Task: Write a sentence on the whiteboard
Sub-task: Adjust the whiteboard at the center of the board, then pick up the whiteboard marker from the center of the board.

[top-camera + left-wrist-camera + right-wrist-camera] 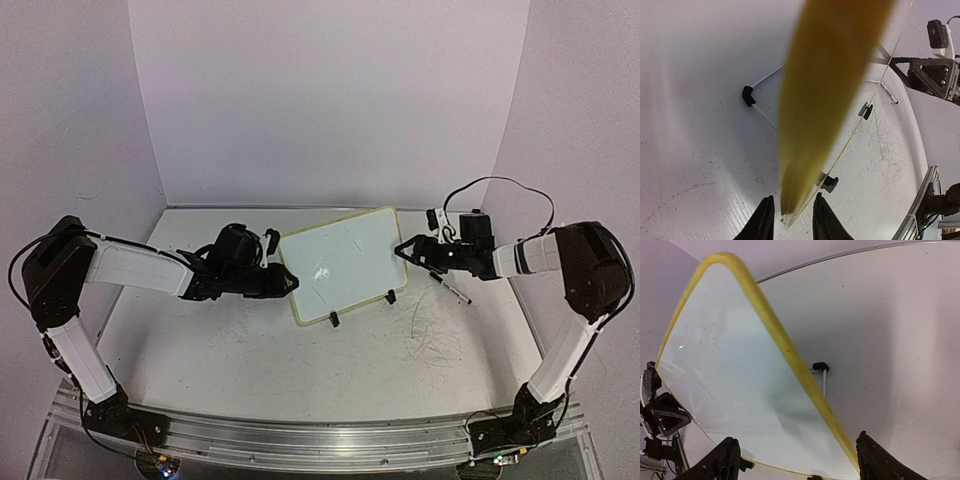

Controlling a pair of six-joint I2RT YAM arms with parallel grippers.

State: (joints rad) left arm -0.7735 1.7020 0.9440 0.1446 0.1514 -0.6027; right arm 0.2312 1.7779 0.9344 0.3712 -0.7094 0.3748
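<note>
Item 1: the whiteboard [340, 262]. It is placed at the centre of the top view, propped at a tilt on two black feet [334, 320] at its lower edge. The pale yellow rim [785, 347] is seen edge-on in the left wrist view. The white face carries only faint grey marks and a spot of glare.

Item 2: left gripper [290, 282]. It is found at the middle of the board's left edge in the top view. In the left wrist view its two dark fingers [765, 220] are closed on the blurred yellow rim from either side at the bottom of the frame.

Item 3: right gripper [402, 249]. It is held just beside the board's right edge in the top view. In the right wrist view its fingers [727, 462] are spread wide at the bottom corners of the frame. The rim runs down between them, close to the right-hand finger, and no contact is seen.

Item 4: marker [450, 288]. A thin pen is laid flat on the table [200, 340], right of the board and below the right gripper in the top view.

Item 5: grey scribbles [435, 325]. These are marked on the tabletop at lower right of the board.
</note>
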